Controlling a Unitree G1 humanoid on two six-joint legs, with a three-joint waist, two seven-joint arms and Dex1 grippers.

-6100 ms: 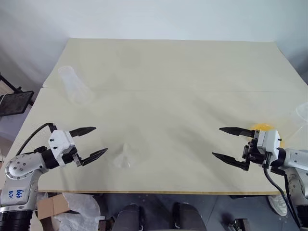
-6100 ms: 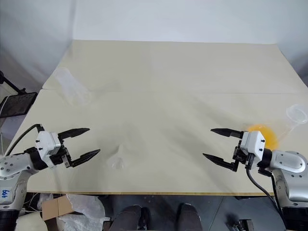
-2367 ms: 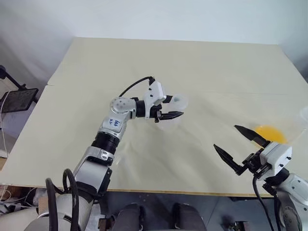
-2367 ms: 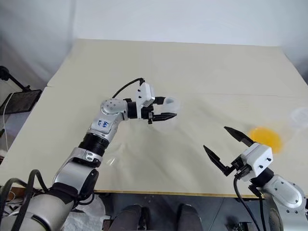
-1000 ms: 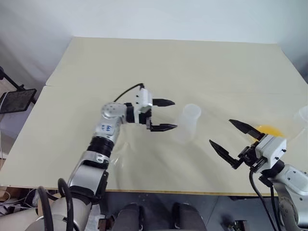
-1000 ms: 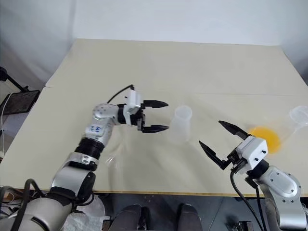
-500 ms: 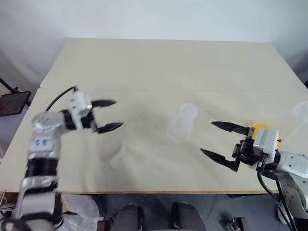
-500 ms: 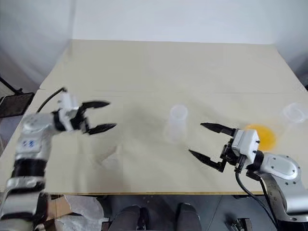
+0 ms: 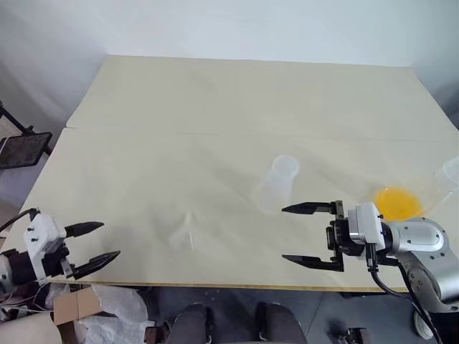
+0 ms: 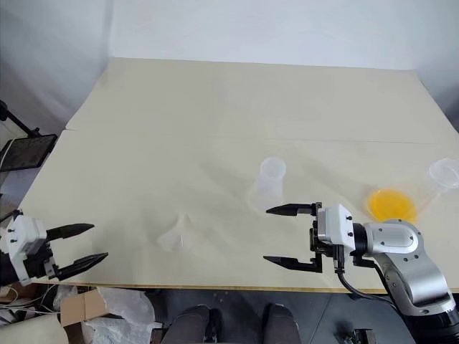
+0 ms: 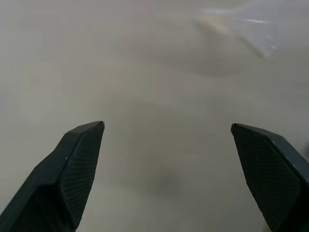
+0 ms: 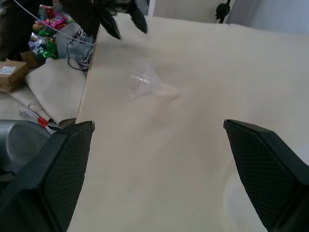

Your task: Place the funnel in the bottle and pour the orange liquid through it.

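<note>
Nearest, the left end effector (image 9: 92, 246) and right end effector (image 9: 299, 234) hang wide open and empty by the surface's (image 9: 215, 100) front edge. The funnel (image 9: 181, 234) lies between them; the bottle (image 9: 276, 183) stands farther back. Orange liquid (image 9: 396, 203) sits right.

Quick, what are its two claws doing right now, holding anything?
Left end effector: open, holding nothing.
Right end effector: open, holding nothing.
</note>
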